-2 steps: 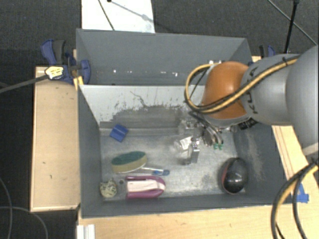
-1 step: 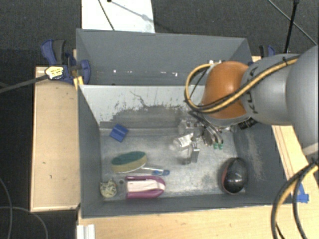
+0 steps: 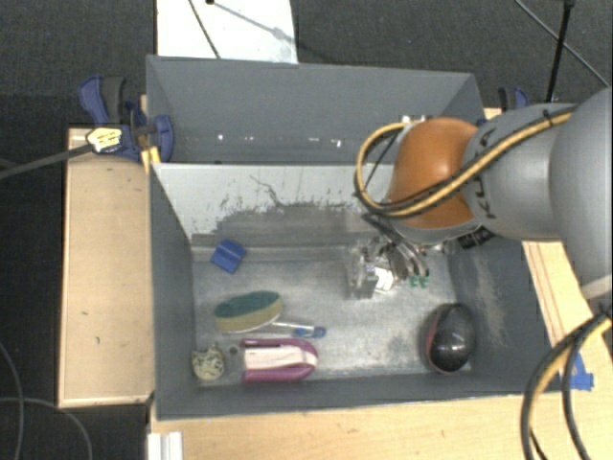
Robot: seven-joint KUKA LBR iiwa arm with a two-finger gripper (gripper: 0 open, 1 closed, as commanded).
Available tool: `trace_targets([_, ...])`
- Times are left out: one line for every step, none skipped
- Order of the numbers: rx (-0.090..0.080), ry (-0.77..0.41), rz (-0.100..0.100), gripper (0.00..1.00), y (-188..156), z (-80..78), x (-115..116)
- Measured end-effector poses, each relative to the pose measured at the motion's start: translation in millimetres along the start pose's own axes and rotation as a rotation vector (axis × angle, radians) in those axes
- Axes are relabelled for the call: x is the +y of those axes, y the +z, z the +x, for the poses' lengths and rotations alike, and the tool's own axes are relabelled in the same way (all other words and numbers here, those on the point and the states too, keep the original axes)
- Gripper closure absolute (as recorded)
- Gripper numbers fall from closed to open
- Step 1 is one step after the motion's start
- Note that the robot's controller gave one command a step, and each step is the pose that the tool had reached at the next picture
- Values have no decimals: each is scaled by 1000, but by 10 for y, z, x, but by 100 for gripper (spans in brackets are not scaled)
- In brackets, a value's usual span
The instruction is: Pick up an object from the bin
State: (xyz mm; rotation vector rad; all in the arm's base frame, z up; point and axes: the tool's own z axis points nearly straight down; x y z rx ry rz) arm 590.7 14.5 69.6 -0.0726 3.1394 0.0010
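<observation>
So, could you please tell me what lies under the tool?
Grey bin floor shows around the tool; the spot straight beneath is covered by it. The dark oval thing lies apart.

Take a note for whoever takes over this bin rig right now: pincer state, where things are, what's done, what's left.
Pincer: low in the bin, right of centre, near the back wall; open or shut unclear.
Nearest: dark oval mouse-like thing, front right.
Back left: blue block.
Front left: green-topped sponge, thin pen, pink and white case, small pale round thing.
Done: nothing visibly picked.
Left: grasp one thing and lift it out.
</observation>
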Motion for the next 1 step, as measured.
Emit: trace_targets([-8,0,1,100,-612,-23,0])
